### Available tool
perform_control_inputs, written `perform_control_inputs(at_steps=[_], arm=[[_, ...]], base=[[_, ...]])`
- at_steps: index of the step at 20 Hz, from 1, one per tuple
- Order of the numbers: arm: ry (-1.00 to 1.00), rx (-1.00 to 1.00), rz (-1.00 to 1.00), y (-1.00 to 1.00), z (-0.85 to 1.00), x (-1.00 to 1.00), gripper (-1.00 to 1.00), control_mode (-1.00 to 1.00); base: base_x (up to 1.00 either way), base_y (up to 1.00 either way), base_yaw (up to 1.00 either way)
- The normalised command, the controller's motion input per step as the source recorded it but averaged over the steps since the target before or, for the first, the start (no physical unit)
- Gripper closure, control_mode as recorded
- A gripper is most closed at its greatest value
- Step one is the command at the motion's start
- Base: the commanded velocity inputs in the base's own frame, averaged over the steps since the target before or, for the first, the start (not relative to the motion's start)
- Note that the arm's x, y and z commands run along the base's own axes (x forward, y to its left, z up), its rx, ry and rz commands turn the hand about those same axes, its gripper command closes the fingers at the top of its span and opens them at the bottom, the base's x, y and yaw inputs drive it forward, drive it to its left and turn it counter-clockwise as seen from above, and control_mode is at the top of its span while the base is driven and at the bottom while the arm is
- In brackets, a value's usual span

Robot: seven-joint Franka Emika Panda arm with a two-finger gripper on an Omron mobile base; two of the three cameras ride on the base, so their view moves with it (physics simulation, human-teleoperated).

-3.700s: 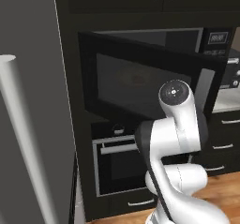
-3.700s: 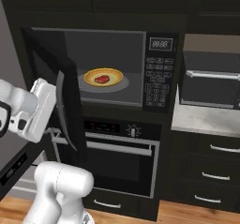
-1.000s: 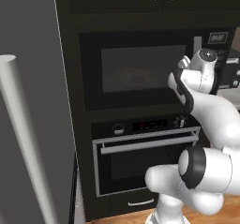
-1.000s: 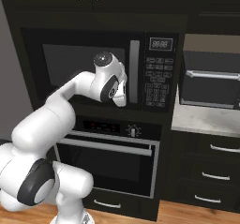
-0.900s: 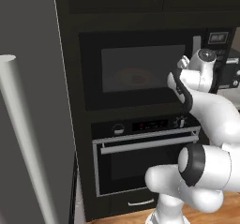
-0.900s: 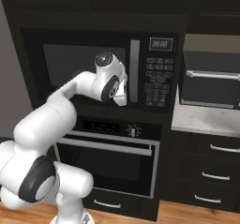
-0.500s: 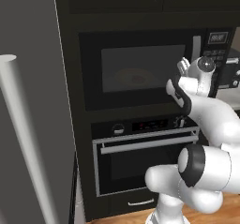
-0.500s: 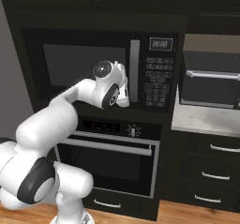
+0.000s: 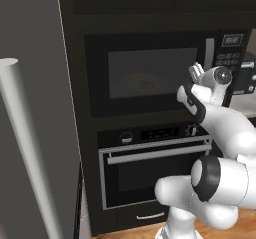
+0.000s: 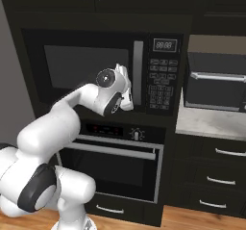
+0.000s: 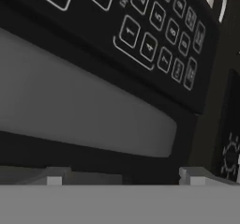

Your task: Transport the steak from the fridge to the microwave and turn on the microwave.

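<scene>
microwave (image 10: 96, 70): black built-in box in the upper middle of both base views, door shut, curved silver vertical handle (image 10: 138, 72) at the door's right edge.
keypad (image 10: 162, 80): right of the handle, small display (image 10: 165, 44) above it; in the hand view the number buttons (image 11: 154, 40) run across the upper part of the frame, tilted.
steak (image 9: 146, 84): faint red spot behind the microwave window, on a pale round plate (image 9: 137, 80), centre of the left base view.
pincer (image 10: 126, 90): at the middle of the right base view, just in front of the door's lower right part beside the handle; fingers (image 11: 199, 175) stand apart at the bottom corners of the hand view, nothing between them.
oven (image 10: 113, 164): black, directly below the microwave, horizontal bar handle.
fridge (image 9: 30, 133): grey door along the left of the left base view, long silver handle (image 9: 30, 148).
counter (image 10: 211, 121): pale, right of the right base view, carrying a second dark appliance (image 10: 216, 77).
</scene>
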Motion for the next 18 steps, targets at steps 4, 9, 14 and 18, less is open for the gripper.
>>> perform_control_inputs(at_steps=[4, 9, 14, 18], arm=[[-0.08, 0.0, 0.14, 0.0, 0.0, -0.46, -1.0, -1.0], [-0.13, 0.0, 0.09, 0.01, 0.02, -0.52, -1.0, -1.0], [-0.1, 0.01, 0.06, 0.01, 0.13, -0.46, -1.0, -1.0], [-0.07, 0.0, 0.05, 0.01, 0.21, -0.44, -1.0, -1.0]], base=[[0.0, 0.0, 0.0], [0.0, 0.0, 0.0], [0.0, 0.0, 0.0], [0.0, 0.0, 0.0]])
